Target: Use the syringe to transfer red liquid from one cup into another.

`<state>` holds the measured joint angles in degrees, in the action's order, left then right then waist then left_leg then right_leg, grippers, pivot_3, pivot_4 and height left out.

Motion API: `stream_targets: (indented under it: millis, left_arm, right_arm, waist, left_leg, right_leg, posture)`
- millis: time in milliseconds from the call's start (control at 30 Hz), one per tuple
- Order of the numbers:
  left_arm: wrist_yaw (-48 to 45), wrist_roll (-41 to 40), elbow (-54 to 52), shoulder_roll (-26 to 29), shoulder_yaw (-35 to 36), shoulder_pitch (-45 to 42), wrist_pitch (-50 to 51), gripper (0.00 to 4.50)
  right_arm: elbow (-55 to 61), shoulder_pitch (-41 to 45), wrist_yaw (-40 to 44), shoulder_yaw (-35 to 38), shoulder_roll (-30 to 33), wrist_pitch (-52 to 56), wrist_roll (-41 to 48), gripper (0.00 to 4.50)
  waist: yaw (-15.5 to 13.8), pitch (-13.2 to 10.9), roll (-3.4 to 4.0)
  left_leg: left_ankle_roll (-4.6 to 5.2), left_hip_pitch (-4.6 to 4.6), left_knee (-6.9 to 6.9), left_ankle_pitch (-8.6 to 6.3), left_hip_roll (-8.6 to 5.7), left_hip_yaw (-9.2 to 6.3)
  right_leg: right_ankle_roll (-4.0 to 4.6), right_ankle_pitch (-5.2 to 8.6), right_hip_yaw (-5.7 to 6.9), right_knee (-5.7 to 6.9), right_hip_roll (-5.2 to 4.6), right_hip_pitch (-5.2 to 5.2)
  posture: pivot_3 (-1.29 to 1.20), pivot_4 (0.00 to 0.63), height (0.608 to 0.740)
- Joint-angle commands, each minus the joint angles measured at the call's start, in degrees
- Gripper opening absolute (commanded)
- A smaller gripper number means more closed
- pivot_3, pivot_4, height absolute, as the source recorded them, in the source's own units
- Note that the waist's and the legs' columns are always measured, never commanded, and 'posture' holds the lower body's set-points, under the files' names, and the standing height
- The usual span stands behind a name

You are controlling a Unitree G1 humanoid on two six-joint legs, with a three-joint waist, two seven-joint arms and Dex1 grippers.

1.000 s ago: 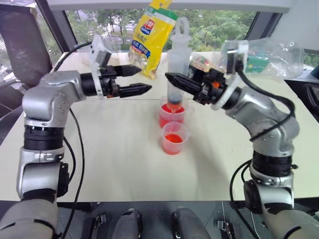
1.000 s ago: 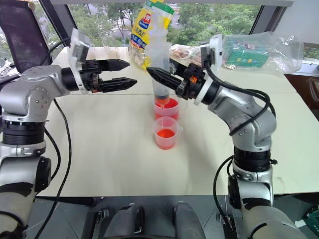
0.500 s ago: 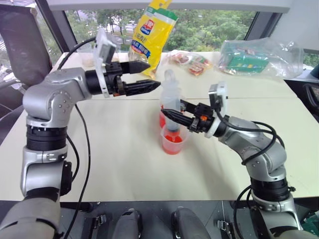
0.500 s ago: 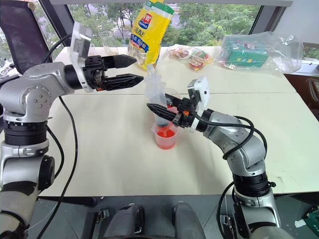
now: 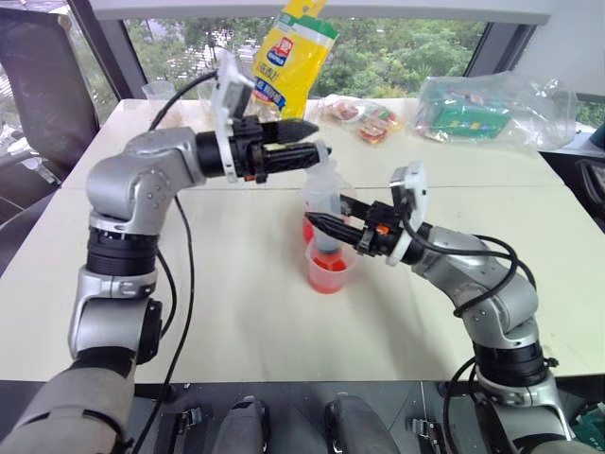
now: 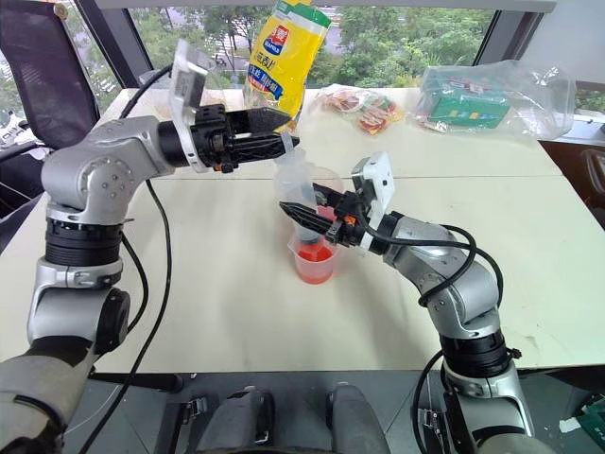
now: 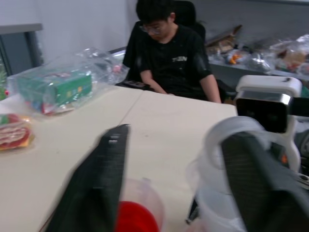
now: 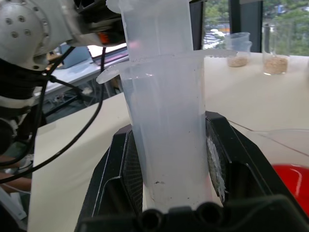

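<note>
- The syringe (image 6: 301,194), a clear plastic barrel with a ringed plunger, stands nearly upright with its lower end inside the near cup (image 6: 314,262) of red liquid (image 6: 314,253).
- The right gripper (image 6: 301,210) is clamped on the syringe barrel; in the right wrist view its two black fingers (image 8: 126,169) press against both sides of the barrel (image 8: 169,130), just below the flange.
- The left gripper (image 6: 284,132) reaches in level from the robot's left side, at the height of the plunger top. In the left wrist view one finger (image 7: 256,179) lies through or against the plunger ring (image 7: 227,140) and the other finger (image 7: 101,179) stands apart from it, so the fingers are partly spread; whether they grip the ring cannot be told.
- A second clear cup (image 5: 308,227), also holding red liquid, stands directly behind the near cup, touching or almost touching it, on the far side of the syringe from the robot.
- Both cups rest on a pale table (image 6: 208,284).
- Beyond the left gripper stands a yellow snack bag (image 6: 282,57); beyond the right gripper lie snack packets (image 6: 364,106) and a clear bag with a green box (image 6: 473,99).
- A seated person in a black shirt (image 7: 169,58) appears past the table's far edge in the left wrist view.
</note>
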<state>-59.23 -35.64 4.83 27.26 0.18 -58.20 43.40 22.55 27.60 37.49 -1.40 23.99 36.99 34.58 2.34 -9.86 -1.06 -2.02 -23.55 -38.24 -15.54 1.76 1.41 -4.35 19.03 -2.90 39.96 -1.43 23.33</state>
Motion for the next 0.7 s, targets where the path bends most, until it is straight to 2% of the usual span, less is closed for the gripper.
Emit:
stream_targets:
  millis: [33, 100, 700]
  left_arm:
    - [-0.6, -0.19, -1.31, -0.5, -0.62, -0.59, -0.5, 1.0]
    - [-1.27, -0.62, -1.84, -0.57, -0.87, -0.56, 0.0, 0.02]
    - [-4.35, -0.18, -6.28, -0.16, -5.12, 2.87, 1.56, 0.02]
  right_arm:
    - [2.43, 1.55, 0.58, 0.28, 0.04, -0.87, 0.88, 1.42]
    - [2.37, 1.81, 0.4, 0.57, 0.04, -0.65, 1.19, 1.42]
    - [1.3, 7.42, -1.54, 3.64, -0.42, 1.56, 3.31, 1.42]
  waist:
    - [0.03, 0.0, 0.0]
    - [0.12, 0.0, 0.0]
    - [0.05, 0.0, 0.0]
  left_leg:
    - [0.0, 0.0, 0.0, 0.0, 0.0, 0.0]
    - [0.0, 0.0, 0.0, 0.0, 0.0, 0.0]
    - [0.0, 0.0, 0.0, 0.0, 0.01, 0.0]
  right_leg:
    - [0.0, 0.0, 0.0, 0.0, 0.0, 0.0]
    - [0.0, 0.0, 0.0, 0.0, 0.0, 0.0]
    - [0.0, 0.0, 0.0, -0.01, 0.01, 0.0]
  posture:
    - [0.0, 0.15, 0.74]
    - [0.0, 0.15, 0.74]
    - [0.0, 0.15, 0.74]
